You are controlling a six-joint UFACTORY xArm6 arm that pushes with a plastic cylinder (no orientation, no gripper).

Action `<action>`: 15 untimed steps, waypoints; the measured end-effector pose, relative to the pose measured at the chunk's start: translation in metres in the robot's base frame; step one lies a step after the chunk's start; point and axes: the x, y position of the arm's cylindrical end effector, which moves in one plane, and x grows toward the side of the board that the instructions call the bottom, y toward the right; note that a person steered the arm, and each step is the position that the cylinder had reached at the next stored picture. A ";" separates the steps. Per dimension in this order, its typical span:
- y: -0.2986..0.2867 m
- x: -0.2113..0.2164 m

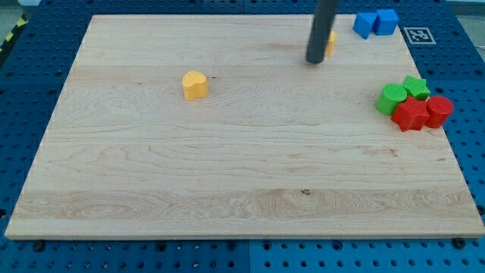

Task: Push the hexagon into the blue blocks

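My tip [314,61] rests on the board near the view's top, right of centre. A yellow block [332,42], mostly hidden behind the rod, peeks out on the rod's right side; its shape cannot be made out. Two blue blocks sit together at the view's top right edge of the board, one tilted [366,24] and one a cube [387,21]. They lie a short way to the right of the yellow block and apart from it.
A yellow heart block [195,85] lies left of centre. At the right edge sits a cluster: a green block [392,98], a green star [415,86], and two red blocks [411,115] [439,110]. The wooden board [227,174] lies on a blue pegboard.
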 end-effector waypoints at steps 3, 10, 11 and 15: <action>0.029 -0.049; 0.134 0.051; 0.159 0.052; 0.170 0.002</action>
